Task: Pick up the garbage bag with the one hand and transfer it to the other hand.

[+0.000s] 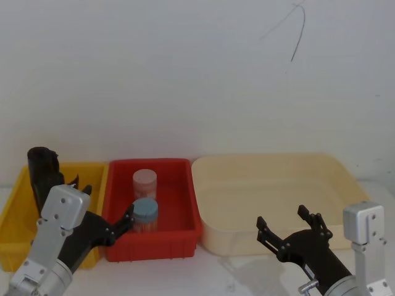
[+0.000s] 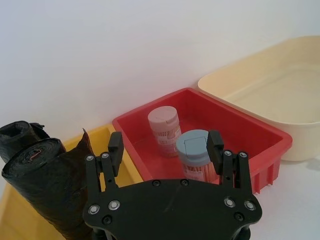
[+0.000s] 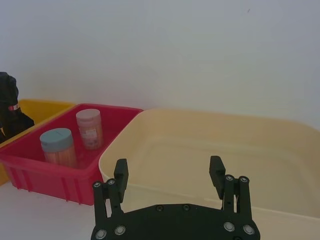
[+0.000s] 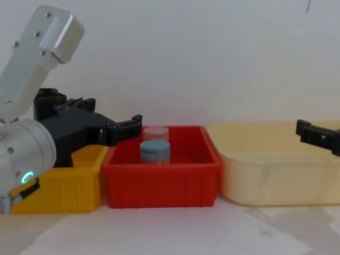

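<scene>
Nearest, the left gripper (image 1: 108, 200) is held wide open and empty above the seam between the yellow bin (image 1: 15, 213) and the red bin (image 1: 154, 246). The right gripper (image 1: 281, 216) is likewise spread and empty before the cream tub (image 1: 271, 185). Two jars (image 1: 145, 183) are stood in the red bin. Farthest, the garbage bag (image 2: 17, 135) is found at the yellow bin's back, against a red-marked roll (image 2: 45, 190).

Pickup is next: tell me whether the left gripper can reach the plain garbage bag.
Probably yes: the left gripper, fingers open, is by the yellow bin; the garbage bag stands uncovered, though the red-marked roll crowds it.
</scene>
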